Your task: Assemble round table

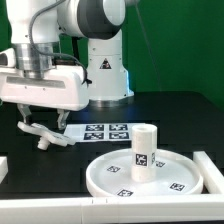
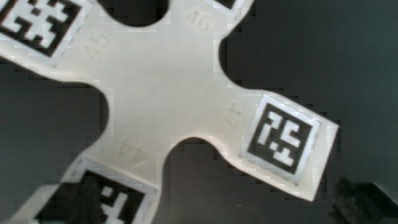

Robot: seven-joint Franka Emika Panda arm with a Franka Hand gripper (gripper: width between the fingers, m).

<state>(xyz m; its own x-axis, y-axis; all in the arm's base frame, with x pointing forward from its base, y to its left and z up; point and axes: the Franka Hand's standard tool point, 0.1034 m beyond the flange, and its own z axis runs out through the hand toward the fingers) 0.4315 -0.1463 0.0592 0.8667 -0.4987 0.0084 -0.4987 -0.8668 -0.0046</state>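
Gripper [image 1: 40,127] hangs low over the dark table [image 1: 175,125] at about nine o'clock in the exterior view, its jaws spread wide with nothing held between them. Just beneath it the small white foot piece [image 1: 47,140] sits tilted; from that angle I cannot quite tell whether the fingertips touch it. Seen from the wrist view, the foot piece [image 2: 178,105] fills the picture, its branches spreading like a cross with black-and-white tags near their ends. At about five o'clock in the exterior view sits the big round disc [image 1: 150,180], well apart from the foot piece, and the short leg [image 1: 143,150] stands upright at its middle. From the disc, the marker board [image 1: 105,130] lies flat toward eleven o'clock.
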